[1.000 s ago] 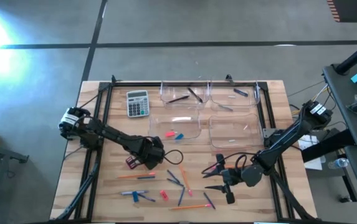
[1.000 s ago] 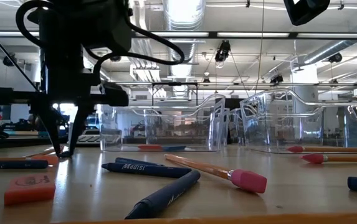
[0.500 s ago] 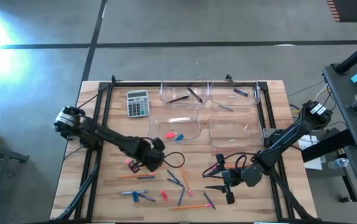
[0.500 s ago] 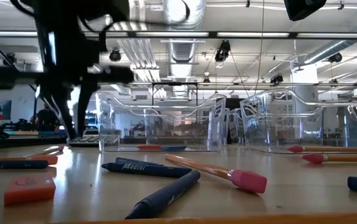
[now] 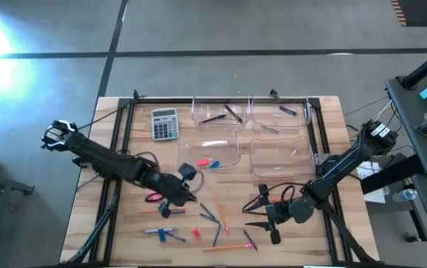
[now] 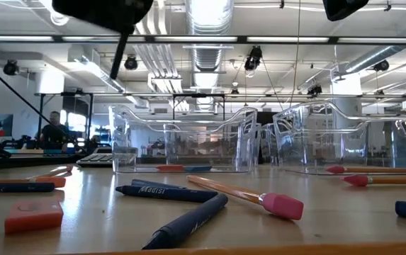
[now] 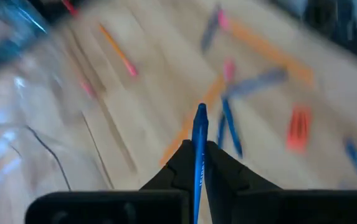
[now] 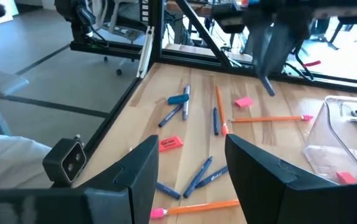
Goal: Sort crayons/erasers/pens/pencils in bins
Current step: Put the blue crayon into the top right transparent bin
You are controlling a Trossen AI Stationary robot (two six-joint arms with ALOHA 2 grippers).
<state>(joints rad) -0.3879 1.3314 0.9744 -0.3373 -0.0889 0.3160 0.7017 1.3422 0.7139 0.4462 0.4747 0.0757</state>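
The left gripper (image 7: pixel 198 163) is clamped on a thin blue crayon (image 7: pixel 199 140), whose long axis runs straight out between the fingers, tip pointing away from the wrist. In the high view this gripper (image 5: pixel 170 205) is seen left of centre, lifted above the wooden table (image 5: pixel 131 223). Below it, pencils (image 5: pixel 225 246) and an eraser (image 5: pixel 196 233) lie scattered at differing angles in the lower middle. Four clear bins (image 5: pixel 212 151) are set in the upper centre. The right gripper (image 5: pixel 270 216) is held open at lower right, grasping nothing.
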